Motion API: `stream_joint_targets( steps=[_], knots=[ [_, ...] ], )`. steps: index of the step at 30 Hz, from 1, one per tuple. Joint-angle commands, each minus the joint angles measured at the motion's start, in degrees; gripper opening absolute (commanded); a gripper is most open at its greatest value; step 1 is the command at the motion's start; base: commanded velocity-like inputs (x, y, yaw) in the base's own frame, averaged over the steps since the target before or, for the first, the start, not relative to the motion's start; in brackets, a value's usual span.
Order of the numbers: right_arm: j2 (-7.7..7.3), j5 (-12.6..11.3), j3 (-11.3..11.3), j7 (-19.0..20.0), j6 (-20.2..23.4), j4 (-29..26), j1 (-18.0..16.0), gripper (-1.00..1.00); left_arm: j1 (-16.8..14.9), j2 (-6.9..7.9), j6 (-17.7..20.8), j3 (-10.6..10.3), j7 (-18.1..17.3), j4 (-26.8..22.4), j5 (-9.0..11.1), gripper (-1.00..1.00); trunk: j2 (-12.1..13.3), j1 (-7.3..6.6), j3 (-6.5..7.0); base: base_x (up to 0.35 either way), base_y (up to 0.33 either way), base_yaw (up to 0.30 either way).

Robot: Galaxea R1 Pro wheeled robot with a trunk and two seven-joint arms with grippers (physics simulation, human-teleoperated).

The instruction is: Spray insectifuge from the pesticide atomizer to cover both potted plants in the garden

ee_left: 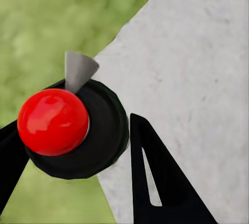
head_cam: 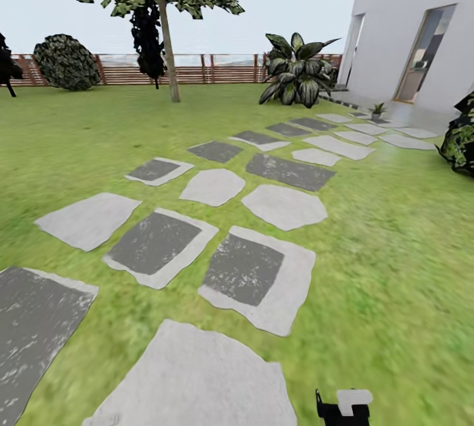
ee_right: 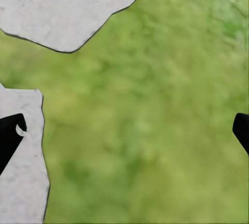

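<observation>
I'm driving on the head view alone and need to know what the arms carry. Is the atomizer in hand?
Observer: Yes, the left jaws are shut on the atomizer, with a finger on each side of its black body.
Operator: Which way does its top face?
Observer: Its red knob faces the wrist camera, with a grey pointed spout beside it.
Operator: And the right side?
Observer: The right jaws are wide open with nothing between them, over grass.
</observation>
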Motion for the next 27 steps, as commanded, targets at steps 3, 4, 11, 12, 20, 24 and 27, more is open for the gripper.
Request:
stream_joint_targets(
  steps=[3,4,11,12,20,24,27],
  knots=[
    [0.02,0.62,-0.24,-0.43,-0.10,0.01,-0.03,1.00,-0.05,0.00,-0.22,0.41,0.09,0.07,-0.60,-1.00,-0.02,0.02,-0.32,0.335,0.009,0.000],
    [0.02,0.62,-0.24,-0.43,-0.10,0.01,-0.03,1.00,-0.05,0.00,-0.22,0.41,0.09,0.07,-0.60,-1.00,-0.02,0.02,-0.41,0.336,0.003,0.000],
    [0.02,0.62,-0.24,-0.44,-0.09,0.01,-0.03,1.00,-0.05,0.00,-0.22,0.44,0.09,0.07,-0.60,-1.00,-0.02,0.02,-0.64,0.336,0.001,0.000],
    [0.02,0.62,-0.24,-0.44,-0.09,0.01,-0.03,1.00,-0.05,0.00,-0.22,0.45,0.09,0.07,-0.60,-1.00,-0.02,0.02,-0.64,0.337,0.000,0.000],
    [0.02,0.62,-0.26,-0.44,-0.10,0.01,-0.03,1.00,-0.05,0.00,-0.22,0.43,0.09,0.07,-0.60,-1.00,-0.02,0.02,-0.64,0.337,0.000,0.000],
    [0.02,0.62,-0.25,-0.44,-0.10,0.01,-0.03,1.00,-0.05,0.00,-0.22,0.44,0.11,0.07,-0.60,-1.00,-0.02,0.02,-0.64,0.337,0.000,0.000],
    [0.02,0.62,-0.25,-0.44,-0.10,0.01,-0.03,1.00,-0.05,0.00,-0.22,0.42,0.10,0.07,-0.60,-1.00,-0.02,0.02,-0.64,0.337,0.000,0.000]
  ],
)
